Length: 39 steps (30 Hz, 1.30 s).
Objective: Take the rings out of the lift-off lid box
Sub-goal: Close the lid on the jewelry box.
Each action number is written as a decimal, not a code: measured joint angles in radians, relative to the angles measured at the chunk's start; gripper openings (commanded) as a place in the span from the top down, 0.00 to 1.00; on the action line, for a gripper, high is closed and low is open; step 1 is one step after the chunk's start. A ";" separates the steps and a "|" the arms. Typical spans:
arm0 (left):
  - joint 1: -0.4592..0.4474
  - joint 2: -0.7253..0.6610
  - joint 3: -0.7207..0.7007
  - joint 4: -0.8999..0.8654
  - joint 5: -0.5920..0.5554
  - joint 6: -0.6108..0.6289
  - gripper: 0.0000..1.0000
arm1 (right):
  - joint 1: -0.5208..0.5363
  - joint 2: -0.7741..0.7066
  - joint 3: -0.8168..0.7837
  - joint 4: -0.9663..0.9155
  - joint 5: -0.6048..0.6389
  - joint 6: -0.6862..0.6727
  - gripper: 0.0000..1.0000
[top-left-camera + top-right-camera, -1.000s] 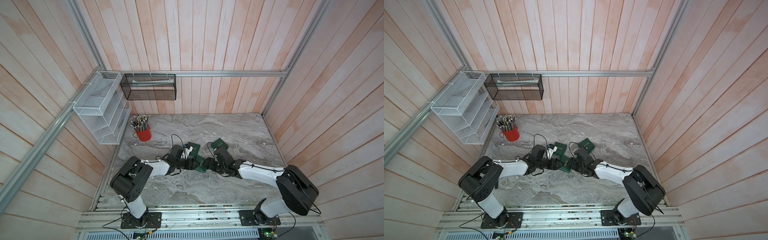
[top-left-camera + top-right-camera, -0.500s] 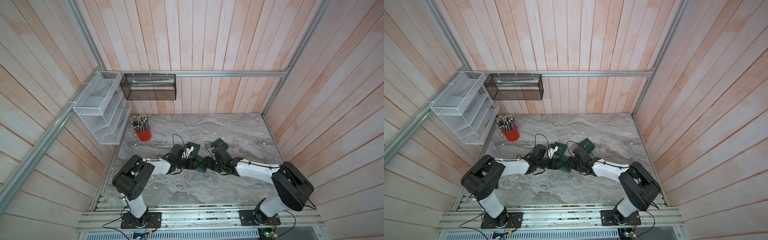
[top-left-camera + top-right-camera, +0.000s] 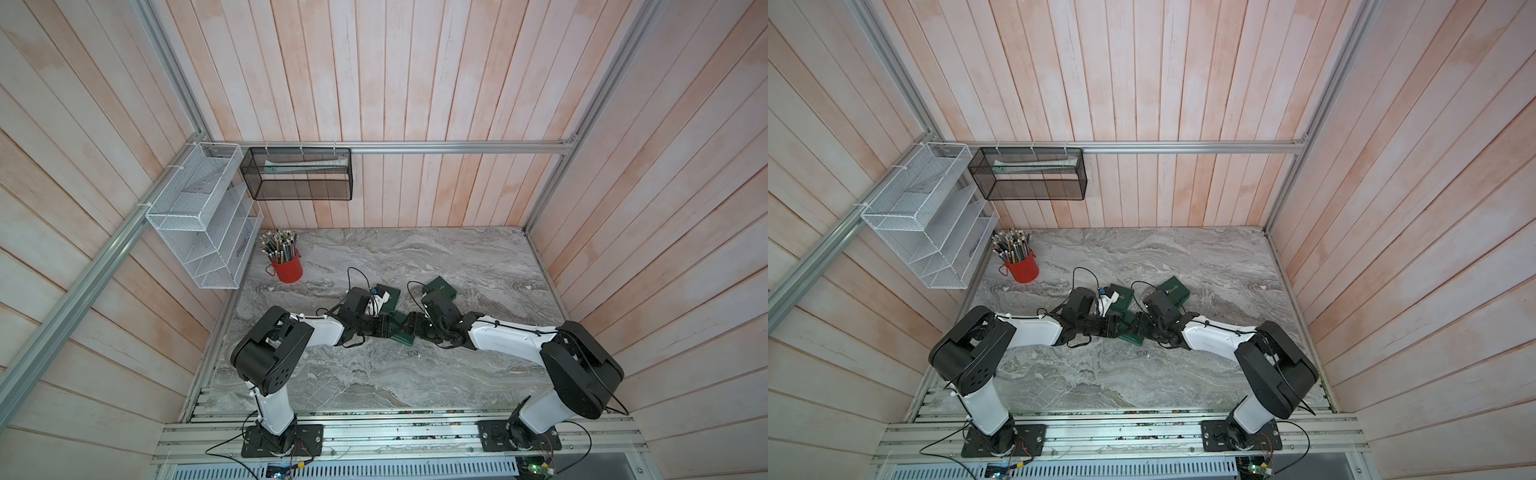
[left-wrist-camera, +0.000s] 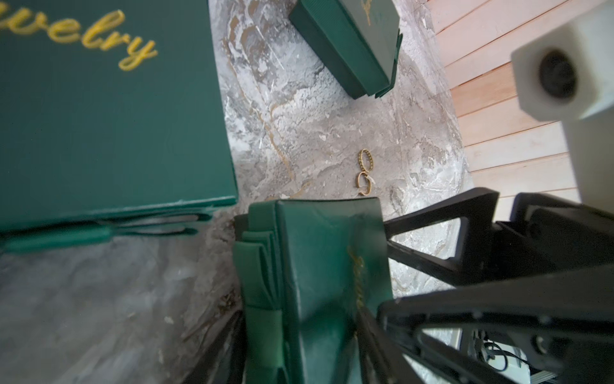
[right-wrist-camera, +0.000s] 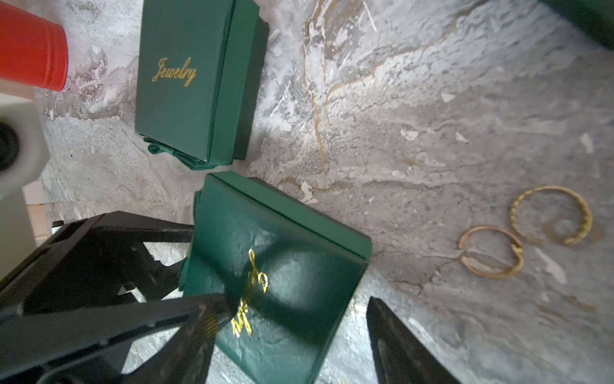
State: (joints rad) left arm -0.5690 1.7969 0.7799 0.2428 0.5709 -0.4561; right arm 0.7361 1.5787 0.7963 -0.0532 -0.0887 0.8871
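A small green lift-off lid box (image 3: pixel 402 331) with gold lettering lies mid-table between both arms. My left gripper (image 4: pixel 299 332) is shut on it, a finger against each side, and the lid is on. My right gripper (image 5: pixel 300 301) is open and straddles the same box (image 5: pixel 275 276). One right finger (image 5: pixel 202 325) lies over the lid. The other finger (image 5: pixel 398 342) stands apart from the box. Two thin gold-toned rings (image 5: pixel 491 251) lie touching on the bare marble beside the box, also seen in the left wrist view (image 4: pixel 364 173).
Two more green jewelry boxes (image 3: pixel 388 297) (image 3: pixel 440 288) lie just behind the grippers. A red cup of pencils (image 3: pixel 286 268) stands at the back left. A white wire rack (image 3: pixel 199 216) and a black mesh basket (image 3: pixel 297 174) hang on the walls.
My left jaws have drawn in round the box. The right arm has shifted slightly toward the box, its jaws as wide as before.
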 measured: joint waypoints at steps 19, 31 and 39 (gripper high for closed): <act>-0.053 0.036 0.043 0.007 -0.006 -0.042 0.38 | -0.047 -0.016 0.005 -0.100 0.035 -0.013 0.26; -0.090 0.156 0.208 0.004 -0.006 -0.092 0.38 | -0.161 -0.150 0.005 -0.142 0.087 -0.068 0.23; -0.090 0.174 0.300 -0.052 -0.064 -0.092 0.20 | -0.211 -0.224 0.000 -0.152 0.098 -0.113 0.21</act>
State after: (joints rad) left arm -0.6586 1.9709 1.0801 0.1905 0.5068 -0.5480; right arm 0.5247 1.3548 0.7967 -0.2054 0.0093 0.7746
